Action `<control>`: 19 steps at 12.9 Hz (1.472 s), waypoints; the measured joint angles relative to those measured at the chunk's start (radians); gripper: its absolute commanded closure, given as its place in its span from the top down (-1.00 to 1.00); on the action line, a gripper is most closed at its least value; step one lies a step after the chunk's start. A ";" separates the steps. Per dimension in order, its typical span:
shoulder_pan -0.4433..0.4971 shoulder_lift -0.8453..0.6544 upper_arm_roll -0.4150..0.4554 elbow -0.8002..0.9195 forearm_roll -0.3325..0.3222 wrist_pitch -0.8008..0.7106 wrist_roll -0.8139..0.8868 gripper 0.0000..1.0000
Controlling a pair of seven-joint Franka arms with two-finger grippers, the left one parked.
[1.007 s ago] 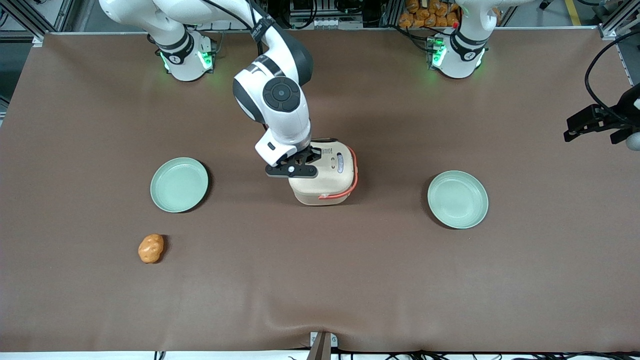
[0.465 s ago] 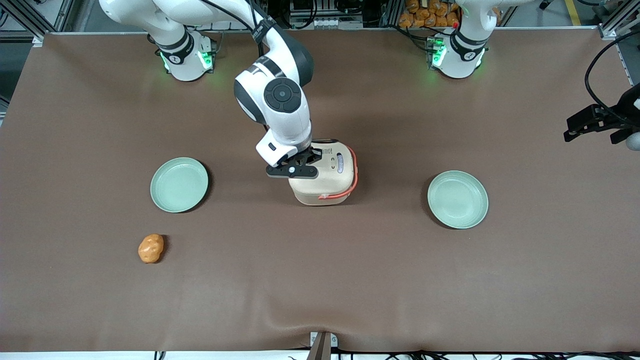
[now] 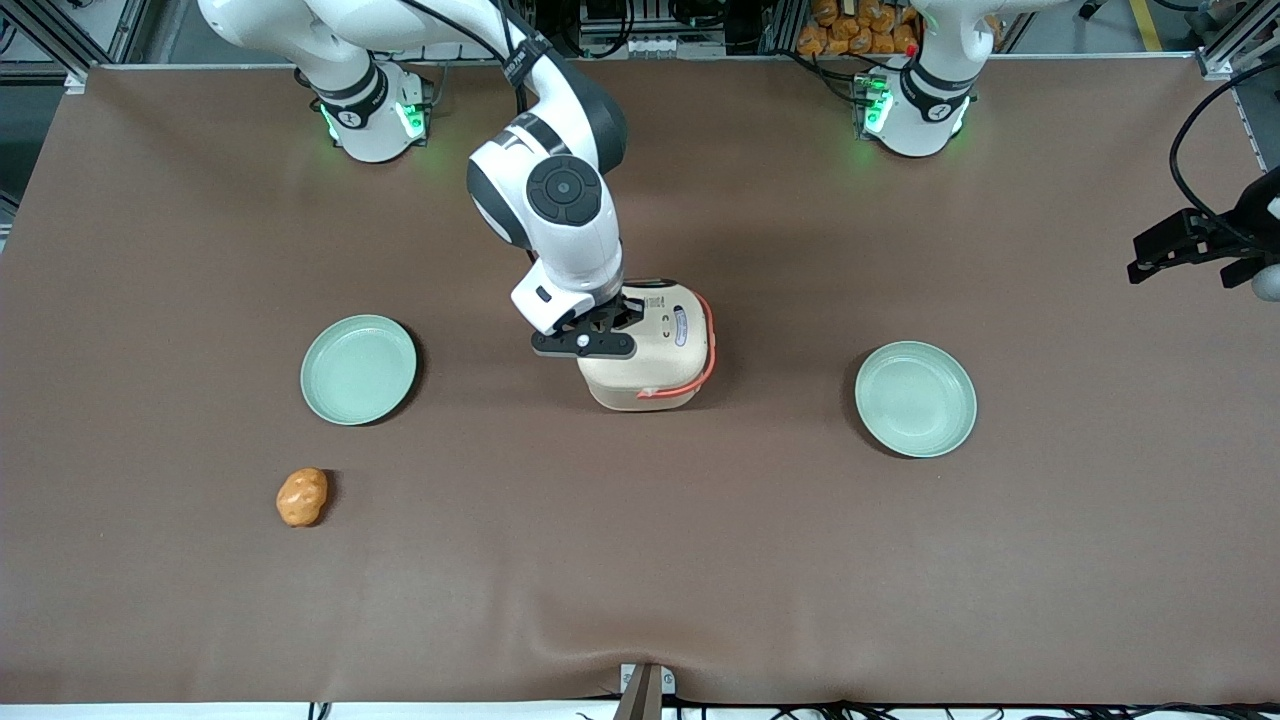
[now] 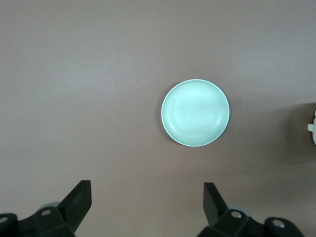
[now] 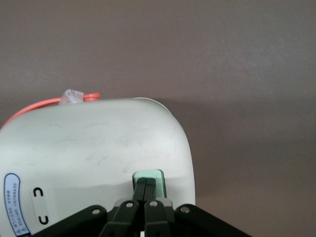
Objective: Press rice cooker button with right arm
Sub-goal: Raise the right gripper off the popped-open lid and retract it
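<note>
Right arm: the big white jointed robot arm with dark grey round joint caps bends down over the middle of the brown table, wrist right above the cooker.

Gripper: the black two-finger gripper has its fingers pressed together, nothing between them. In the wrist view the paired tips sit right on the green button, so it looks like contact. From the front it's at, over the lid edge that faces the working arm's end of the table.

Button: small pale green rounded square set flush in the cream lid, mostly covered by the fingertips.

Rice cooker: small cream-white rounded-cube appliance with a thin coral-red handle, standing mid-table between the two plates, lid closed. There's a blue-violet oval label strip on the lid too, well apart from the fingertips.

Plates: one round pale green plate toward the working arm's end, another toward the parked arm's end, both well apart from the cooker.

Other stuff: a lumpy orange potato-looking thing sits nearer the front camera than the first plate.
</note>
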 measured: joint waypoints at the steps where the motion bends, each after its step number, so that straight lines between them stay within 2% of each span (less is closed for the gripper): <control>1: -0.001 -0.003 -0.004 0.021 0.000 -0.013 0.000 -1.00; 3: -0.005 -0.017 -0.009 0.095 0.000 -0.119 -0.001 -1.00; 4: -0.007 -0.026 -0.010 0.140 0.000 -0.186 -0.001 -0.94; 5: -0.010 -0.037 -0.012 0.184 0.000 -0.250 -0.001 -0.79; 6: -0.018 -0.051 -0.013 0.219 0.000 -0.301 -0.003 -0.53; 7: -0.033 -0.066 -0.013 0.246 0.000 -0.344 -0.022 -0.16; 9: -0.079 -0.107 -0.015 0.269 -0.001 -0.426 -0.115 0.27; 10: -0.105 -0.129 -0.017 0.273 -0.001 -0.468 -0.159 0.28; 12: -0.163 -0.175 -0.019 0.275 -0.001 -0.555 -0.248 0.44; 13: -0.191 -0.198 -0.021 0.276 -0.001 -0.600 -0.289 0.65; 16: -0.301 -0.273 -0.026 0.280 -0.002 -0.694 -0.465 0.93; 17: -0.353 -0.297 -0.026 0.280 -0.002 -0.716 -0.534 1.00; 19: -0.449 -0.335 -0.027 0.280 -0.002 -0.749 -0.624 1.00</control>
